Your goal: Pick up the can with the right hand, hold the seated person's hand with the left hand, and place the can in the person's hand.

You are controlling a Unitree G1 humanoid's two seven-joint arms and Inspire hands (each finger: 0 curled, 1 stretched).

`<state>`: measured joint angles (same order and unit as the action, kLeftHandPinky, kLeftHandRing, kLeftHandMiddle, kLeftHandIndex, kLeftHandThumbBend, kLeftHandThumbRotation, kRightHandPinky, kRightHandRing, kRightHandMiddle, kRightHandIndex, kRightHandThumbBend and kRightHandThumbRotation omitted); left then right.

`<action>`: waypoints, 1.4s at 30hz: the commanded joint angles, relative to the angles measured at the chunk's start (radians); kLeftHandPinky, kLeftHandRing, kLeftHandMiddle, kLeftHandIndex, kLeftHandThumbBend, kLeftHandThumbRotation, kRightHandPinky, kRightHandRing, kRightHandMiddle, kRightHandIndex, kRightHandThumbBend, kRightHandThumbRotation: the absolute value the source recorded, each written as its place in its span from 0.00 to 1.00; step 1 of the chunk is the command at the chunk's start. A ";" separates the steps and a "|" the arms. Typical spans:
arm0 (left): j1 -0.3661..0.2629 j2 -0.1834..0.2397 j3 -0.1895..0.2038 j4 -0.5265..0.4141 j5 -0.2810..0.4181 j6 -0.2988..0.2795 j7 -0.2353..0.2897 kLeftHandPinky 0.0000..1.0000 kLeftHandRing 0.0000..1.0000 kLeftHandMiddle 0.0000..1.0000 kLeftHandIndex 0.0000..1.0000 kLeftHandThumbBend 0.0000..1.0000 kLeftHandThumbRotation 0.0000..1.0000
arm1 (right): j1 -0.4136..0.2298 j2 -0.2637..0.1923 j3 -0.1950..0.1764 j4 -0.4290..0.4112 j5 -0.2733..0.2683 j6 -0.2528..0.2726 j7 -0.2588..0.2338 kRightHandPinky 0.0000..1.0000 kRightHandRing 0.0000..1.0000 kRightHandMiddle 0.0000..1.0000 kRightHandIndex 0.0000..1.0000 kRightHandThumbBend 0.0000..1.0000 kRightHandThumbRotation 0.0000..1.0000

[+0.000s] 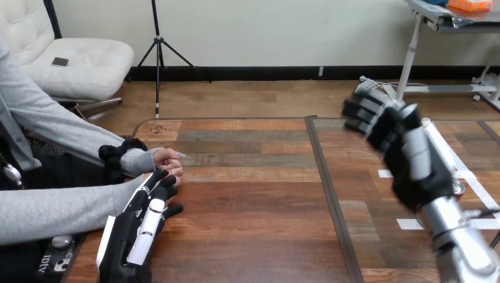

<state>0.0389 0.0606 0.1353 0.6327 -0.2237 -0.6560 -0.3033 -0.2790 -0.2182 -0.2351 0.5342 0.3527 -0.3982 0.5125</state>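
The person's hands rest together on the table's left edge, coming out of grey sleeves. My left hand is held just above the table just in front of them, fingers straight, its fingertips touching or overlapping the nearer hand; I see no fingers curled round it. My right hand is raised above the right side of the table, fingers loosely bent with nothing in them. A silver can stands on the table behind my right forearm, mostly hidden by it.
White tape marks lie on the table's right part around the can. A dark seam splits the tabletop into two panels. A small dark device sits at the lower left beside the person's sleeve.
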 commanded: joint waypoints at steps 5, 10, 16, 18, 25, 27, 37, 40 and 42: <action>-0.058 -0.007 -0.005 -0.048 0.007 -0.015 0.000 0.76 0.86 0.84 0.85 0.48 0.72 | -0.114 -0.030 -0.044 -0.048 0.032 -0.012 -0.022 0.77 0.81 0.79 0.79 0.85 0.90; -0.060 -0.008 -0.003 -0.042 0.005 -0.022 -0.003 0.76 0.86 0.84 0.85 0.49 0.72 | -0.145 -0.045 -0.063 -0.012 0.035 -0.043 -0.016 0.71 0.79 0.78 0.78 0.84 0.90; -0.062 -0.007 -0.003 -0.036 0.004 -0.027 -0.007 0.76 0.86 0.84 0.85 0.48 0.72 | -0.181 -0.067 -0.089 0.016 0.043 -0.044 -0.011 0.70 0.78 0.78 0.78 0.83 0.90; -0.061 -0.007 -0.003 -0.037 0.004 -0.027 -0.008 0.75 0.86 0.85 0.85 0.45 0.72 | -0.197 -0.076 -0.100 0.030 0.048 -0.053 -0.007 0.70 0.78 0.78 0.78 0.82 0.92; -0.060 -0.005 -0.004 -0.040 0.002 -0.023 -0.013 0.76 0.86 0.85 0.86 0.41 0.71 | -0.241 -0.106 -0.132 0.076 0.062 -0.049 -0.019 0.70 0.78 0.78 0.77 0.82 0.93; -0.060 -0.004 -0.004 -0.038 0.005 -0.028 -0.012 0.76 0.86 0.85 0.86 0.40 0.71 | -0.255 -0.117 -0.144 0.093 0.065 -0.052 -0.024 0.70 0.78 0.77 0.77 0.82 0.93; -0.064 -0.007 -0.002 -0.033 0.010 -0.032 -0.001 0.76 0.85 0.84 0.85 0.43 0.71 | -0.315 -0.166 -0.182 0.176 0.055 -0.069 -0.046 0.71 0.79 0.79 0.77 0.87 0.93; -0.063 -0.005 -0.003 -0.035 0.007 -0.025 -0.006 0.76 0.85 0.84 0.84 0.44 0.71 | -0.333 -0.183 -0.196 0.209 0.062 -0.068 -0.037 0.71 0.79 0.79 0.78 0.89 0.93; -0.065 -0.004 -0.003 -0.034 0.005 -0.021 -0.008 0.76 0.85 0.84 0.84 0.45 0.71 | -0.343 -0.196 -0.204 0.227 0.062 -0.063 -0.038 0.71 0.80 0.79 0.78 0.90 0.93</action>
<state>0.0386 0.0586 0.1354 0.6327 -0.2242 -0.6589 -0.3040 -0.5205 -0.3642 -0.4084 0.7202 0.3957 -0.4406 0.4742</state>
